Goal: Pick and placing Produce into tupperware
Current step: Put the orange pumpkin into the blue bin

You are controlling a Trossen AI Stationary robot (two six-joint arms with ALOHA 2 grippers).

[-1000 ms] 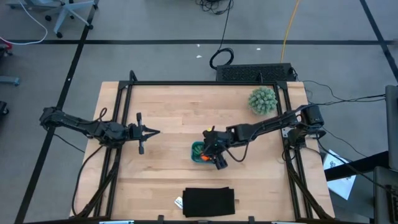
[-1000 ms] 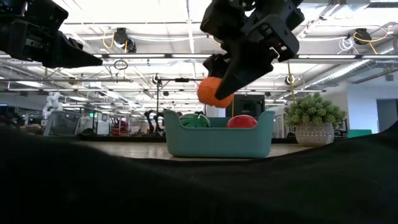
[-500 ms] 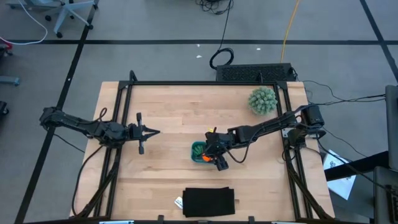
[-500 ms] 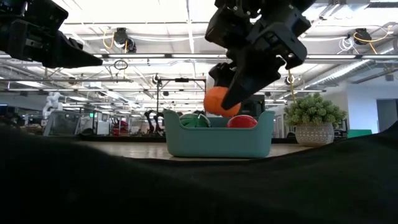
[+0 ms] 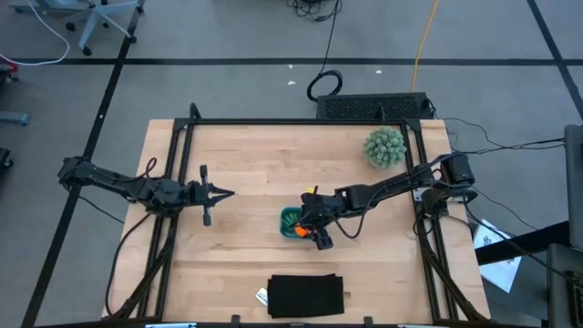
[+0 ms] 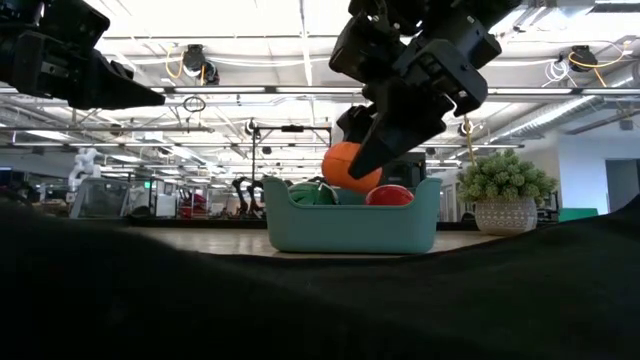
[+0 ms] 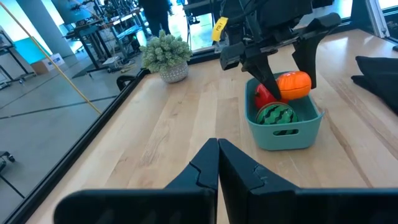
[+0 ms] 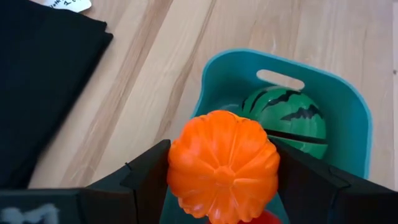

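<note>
The teal tupperware stands on the table's middle; it also shows in the low view and the left wrist view. A dark green striped ball and a red piece lie inside it. My right gripper is part open, holding the orange ball over the container's near part. My left gripper is shut and empty, to the container's left. My right gripper pinches the orange ball between its two fingers, one on each side. The fingers slant down from the table's right side. The ball hangs at the container's rim height, lifted clear of the pieces inside.
A large pale green spiky ball in a pot stands at the table's far right. A flat black rectangle with a small white tag lies at the near edge. Bare wood lies between my left gripper and the container.
My right gripper has gone down with the orange ball toward the tupperware and a little toward its middle; the ball now hangs at the rim, lower than a second ago.
</note>
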